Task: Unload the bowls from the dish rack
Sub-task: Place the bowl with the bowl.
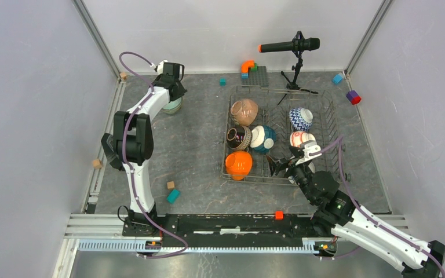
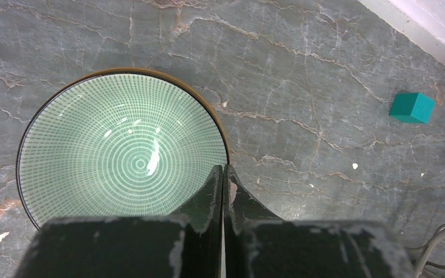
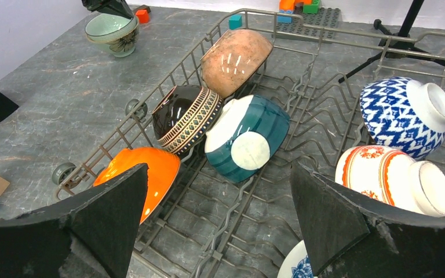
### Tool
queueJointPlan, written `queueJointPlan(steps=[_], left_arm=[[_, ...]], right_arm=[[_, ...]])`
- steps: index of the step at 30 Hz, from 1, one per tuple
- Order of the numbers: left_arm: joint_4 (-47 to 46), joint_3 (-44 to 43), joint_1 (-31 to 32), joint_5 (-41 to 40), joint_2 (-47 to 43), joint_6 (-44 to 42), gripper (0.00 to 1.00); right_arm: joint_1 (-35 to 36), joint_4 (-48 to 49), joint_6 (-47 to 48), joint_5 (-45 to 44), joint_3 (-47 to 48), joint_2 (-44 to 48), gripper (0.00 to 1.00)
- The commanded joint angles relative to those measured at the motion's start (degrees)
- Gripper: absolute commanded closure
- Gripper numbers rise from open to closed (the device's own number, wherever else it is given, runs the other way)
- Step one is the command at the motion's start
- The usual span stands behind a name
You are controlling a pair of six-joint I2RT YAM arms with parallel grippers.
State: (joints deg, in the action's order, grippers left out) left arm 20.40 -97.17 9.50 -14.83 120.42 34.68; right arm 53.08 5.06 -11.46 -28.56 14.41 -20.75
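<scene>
In the rack (image 1: 278, 116): seven bowls are leaning on the tines. A brown bowl (image 1: 244, 111), a striped bowl (image 1: 239, 138), a teal bowl (image 1: 263, 139) and an orange bowl (image 1: 239, 164) are filling the left side. A blue bowl, a red bowl and a partly hidden white bowl are resting on the right.
Green bowl (image 2: 121, 150): it is sitting upright on the surface (image 1: 197, 145), at the far left, well apart from the rack.
Left tool (image 2: 224, 174): it is hanging over the green bowl's rim, its fingers pressing together and gripping nothing.
Right tool (image 3: 218, 168): it is hovering over the rack's near edge, its jaws standing wide with nothing between them. The teal bowl is lying just ahead.
Rack's place: it is sitting right of centre on the surface.
Around: a mic (image 1: 290, 45) on a tripod is standing behind the rack, and a teal block (image 2: 412, 107) is lying near the green bowl.
</scene>
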Motion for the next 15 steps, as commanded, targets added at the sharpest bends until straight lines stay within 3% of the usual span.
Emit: queueJointPlan(steps=[1,8,15], left_arm=[[-1.0,0.7,0.2,-0.6,0.7,-2.4,0.98],[-1.2,1.1,0.2,-0.5,-0.9,-2.2,0.98],[-1.3,1.6,0.2,0.7,-8.9,-1.1,0.97]], right_arm=[[0.0,1.3,0.7,-1.1,-0.3,0.8,0.03],[0.0,1.0,0.6,-1.2,-0.3,1.3,0.03],[0.0,1.4,0.5,-1.3,-0.2,1.0,0.03]])
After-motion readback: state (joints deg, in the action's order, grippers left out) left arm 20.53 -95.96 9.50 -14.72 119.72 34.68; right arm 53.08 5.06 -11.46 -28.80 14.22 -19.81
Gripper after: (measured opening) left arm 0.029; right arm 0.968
